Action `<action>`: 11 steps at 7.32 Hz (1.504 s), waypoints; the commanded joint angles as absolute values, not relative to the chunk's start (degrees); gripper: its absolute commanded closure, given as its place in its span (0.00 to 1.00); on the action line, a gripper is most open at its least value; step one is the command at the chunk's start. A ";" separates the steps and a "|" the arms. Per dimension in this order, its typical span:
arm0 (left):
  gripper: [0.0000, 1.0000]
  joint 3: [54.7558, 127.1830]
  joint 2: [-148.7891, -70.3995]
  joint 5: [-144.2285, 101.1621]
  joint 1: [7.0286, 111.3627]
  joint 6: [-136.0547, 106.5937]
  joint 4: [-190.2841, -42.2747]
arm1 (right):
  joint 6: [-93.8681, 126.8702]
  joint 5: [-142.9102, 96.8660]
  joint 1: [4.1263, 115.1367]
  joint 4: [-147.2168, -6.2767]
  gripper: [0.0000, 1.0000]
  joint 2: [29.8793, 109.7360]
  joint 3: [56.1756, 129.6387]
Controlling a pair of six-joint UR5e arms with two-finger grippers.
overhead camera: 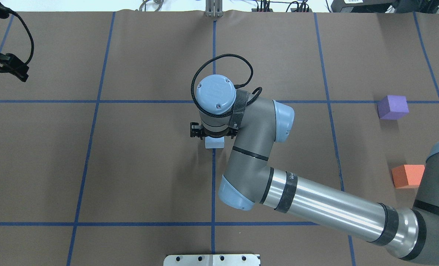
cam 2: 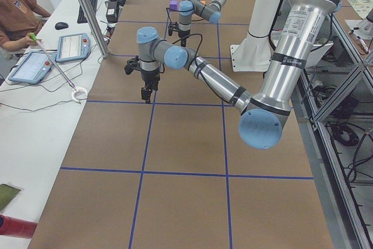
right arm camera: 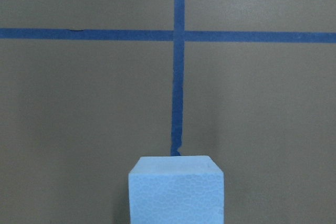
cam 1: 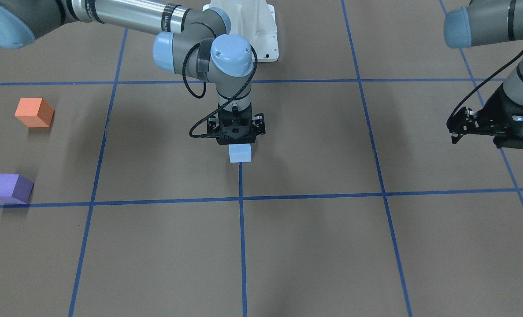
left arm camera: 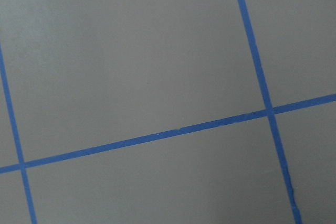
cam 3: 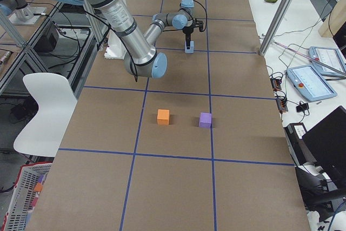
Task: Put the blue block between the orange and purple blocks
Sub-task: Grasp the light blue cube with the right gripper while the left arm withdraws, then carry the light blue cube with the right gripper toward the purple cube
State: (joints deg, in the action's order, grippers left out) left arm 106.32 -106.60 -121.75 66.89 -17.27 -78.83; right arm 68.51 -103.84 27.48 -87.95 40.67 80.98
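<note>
The light blue block (cam 1: 240, 153) sits mid-table at the end of a tape line, also seen in the overhead view (overhead camera: 215, 143) and low in the right wrist view (right arm camera: 176, 190). My right gripper (cam 1: 236, 143) points straight down and is open above it, its fingertips hidden under the gripper body. The orange block (cam 1: 34, 112) and the purple block (cam 1: 10, 188) lie apart on my right side, also seen in the overhead view (overhead camera: 408, 176) (overhead camera: 392, 107). My left gripper (cam 1: 457, 134) hangs open and empty far to my left.
Blue tape lines divide the brown table (cam 1: 314, 141) into squares. The robot's white base (cam 1: 261, 31) stands at the table's back edge. A bare gap of table lies between the orange and purple blocks (cam 3: 184, 118). An operator's desk with tablets flanks the table (cam 2: 52, 56).
</note>
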 commanded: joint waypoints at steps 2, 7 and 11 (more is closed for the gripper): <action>0.00 105.73 -104.24 -121.47 70.13 -13.73 -79.37 | 69.51 -103.45 26.89 -83.85 0.64 40.08 77.78; 0.00 94.88 -97.74 -127.13 86.70 14.39 -84.34 | 69.43 -103.45 27.76 -84.29 1.00 40.51 81.54; 0.00 80.43 -96.86 -129.82 96.50 26.54 -97.03 | 64.63 -112.02 43.62 -94.72 1.00 56.12 110.32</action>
State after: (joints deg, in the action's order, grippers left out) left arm 83.55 -97.21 -129.71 95.19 23.38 -94.55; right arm 67.55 -107.87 37.13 -91.06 50.57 100.95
